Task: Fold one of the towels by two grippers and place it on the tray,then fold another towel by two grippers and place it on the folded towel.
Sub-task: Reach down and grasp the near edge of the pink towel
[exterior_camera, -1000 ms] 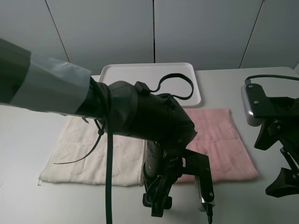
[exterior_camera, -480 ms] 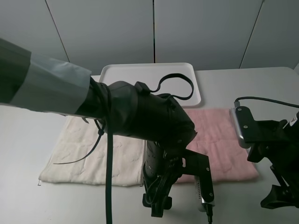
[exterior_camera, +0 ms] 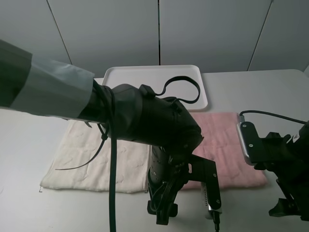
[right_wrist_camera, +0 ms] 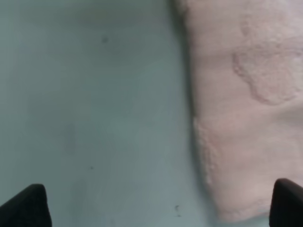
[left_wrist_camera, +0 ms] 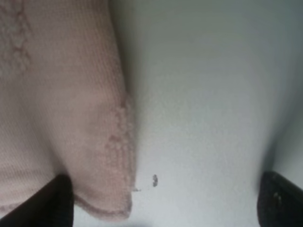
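The pale pink towel [exterior_camera: 227, 145] lies flat on the table right of centre, its left part hidden behind my left arm. Flat to its left is the cream-white towel [exterior_camera: 96, 159]. The white tray [exterior_camera: 154, 77] sits behind both, with nothing on it. My left gripper [exterior_camera: 163, 215] hangs low at the pink towel's near left corner. In the left wrist view it [left_wrist_camera: 165, 203] is open, one fingertip [left_wrist_camera: 57, 198] over the towel corner [left_wrist_camera: 71, 118]. My right gripper [exterior_camera: 289, 210] is low by the near right corner. It [right_wrist_camera: 156, 208] is open, straddling the towel edge [right_wrist_camera: 246, 94].
My left arm, wrapped in a grey sleeve with black cables [exterior_camera: 111, 183], fills the middle of the high view and hides part of both towels. Bare white table [exterior_camera: 251, 208] runs along the front. A grey panelled wall [exterior_camera: 159, 29] stands behind the tray.
My right arm has come down and to the left, toward the pink towel's near right corner. The left arm and both towels have stayed put.
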`<state>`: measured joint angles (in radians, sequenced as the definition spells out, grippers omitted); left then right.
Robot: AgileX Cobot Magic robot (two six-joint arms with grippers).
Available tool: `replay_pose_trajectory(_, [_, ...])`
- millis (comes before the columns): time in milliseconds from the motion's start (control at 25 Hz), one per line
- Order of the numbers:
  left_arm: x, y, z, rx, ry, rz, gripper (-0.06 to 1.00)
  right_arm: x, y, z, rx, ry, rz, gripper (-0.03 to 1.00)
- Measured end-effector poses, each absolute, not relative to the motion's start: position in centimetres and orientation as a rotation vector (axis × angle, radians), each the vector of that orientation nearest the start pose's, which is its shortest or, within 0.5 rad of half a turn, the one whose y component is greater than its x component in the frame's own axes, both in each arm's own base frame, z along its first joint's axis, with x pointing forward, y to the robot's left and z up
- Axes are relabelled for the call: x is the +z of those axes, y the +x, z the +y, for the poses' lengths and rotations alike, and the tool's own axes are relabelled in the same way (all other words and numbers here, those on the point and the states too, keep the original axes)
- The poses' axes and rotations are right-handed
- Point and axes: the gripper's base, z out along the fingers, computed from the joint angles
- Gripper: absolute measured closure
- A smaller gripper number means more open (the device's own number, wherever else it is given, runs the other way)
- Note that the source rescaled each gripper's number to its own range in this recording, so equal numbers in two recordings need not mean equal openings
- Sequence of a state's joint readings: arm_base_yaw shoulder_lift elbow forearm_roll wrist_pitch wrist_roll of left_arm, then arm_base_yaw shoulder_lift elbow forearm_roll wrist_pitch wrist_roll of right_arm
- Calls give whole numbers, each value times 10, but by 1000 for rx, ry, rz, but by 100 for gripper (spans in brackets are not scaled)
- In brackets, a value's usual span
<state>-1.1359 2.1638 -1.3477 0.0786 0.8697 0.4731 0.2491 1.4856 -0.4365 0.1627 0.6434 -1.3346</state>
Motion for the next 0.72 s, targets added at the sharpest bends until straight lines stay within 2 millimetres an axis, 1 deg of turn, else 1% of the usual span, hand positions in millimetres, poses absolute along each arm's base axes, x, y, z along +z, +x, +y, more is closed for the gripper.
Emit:
replay_pose_trajectory(280, [94, 169, -351, -102, -2312, -2114, -5, 111, 170, 51, 156, -2096, 2347, -3])
replay_pose_trajectory(560, [94, 169, -350, -104, -2314, -2113, -5, 106, 173, 51, 140, -2088, 2345, -3])
replay_pose_trajectory(600, [94, 169, -350, -106, -2316, -2111, -5, 104, 174, 51, 134, -2085, 2343, -2])
replay_pose_trajectory(640, [94, 169, -350, -106, -2316, -2111, -5, 103, 174, 51, 133, -2090, 2344, 2])
replay_pose_trajectory(720, [94, 169, -350, -106, -2316, -2111, -5, 98, 174, 51, 142, -2105, 2353, 13])
